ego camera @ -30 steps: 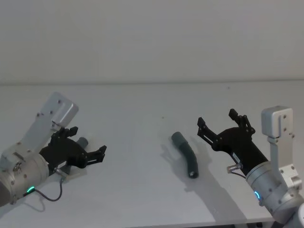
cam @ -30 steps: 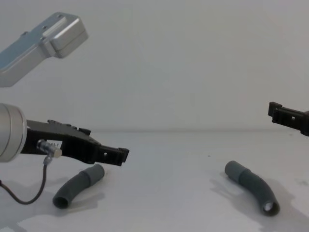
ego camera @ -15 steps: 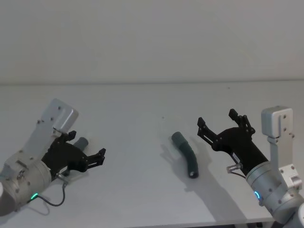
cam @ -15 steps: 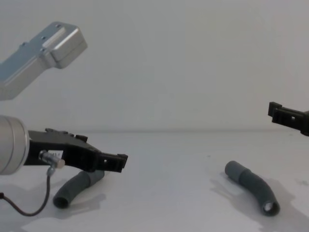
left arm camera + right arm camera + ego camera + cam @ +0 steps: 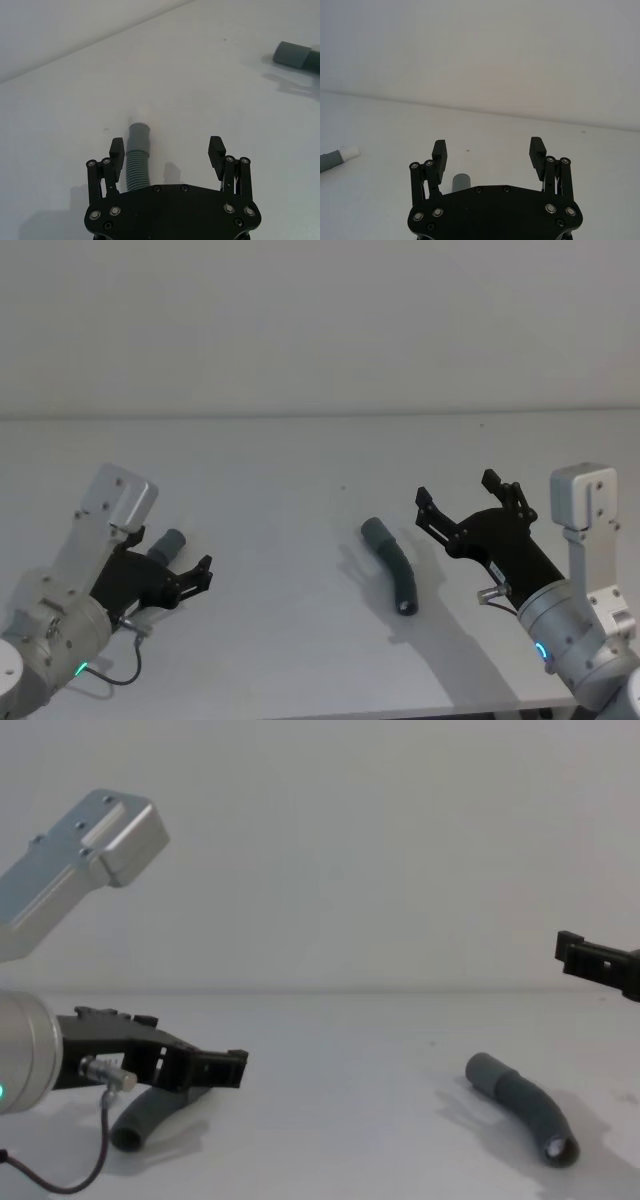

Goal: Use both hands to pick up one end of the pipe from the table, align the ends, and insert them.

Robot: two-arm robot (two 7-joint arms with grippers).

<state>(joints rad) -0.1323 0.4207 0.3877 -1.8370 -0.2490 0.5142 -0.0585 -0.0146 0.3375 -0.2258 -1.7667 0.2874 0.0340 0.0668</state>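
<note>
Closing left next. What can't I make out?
Left hose: left wrist view, one end under the left gripper's body; chest view, far end behind it.
Right hose: right wrist view, all but one cuff behind the right gripper's body.
Chest view: right gripper cut by right edge.

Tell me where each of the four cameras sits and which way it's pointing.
Head: high, looking down on the matte white table; black left gripper and right gripper on silver arms.
Chest: lower, looking across the table; left gripper large, right gripper's tip at the edge.
Left wrist: behind the open left gripper, facing the slimmer ribbed grey hose piece.
Right wrist: behind the open right gripper, facing the thicker grey hose piece's cuff.
Head and chest share both pieces.
</note>
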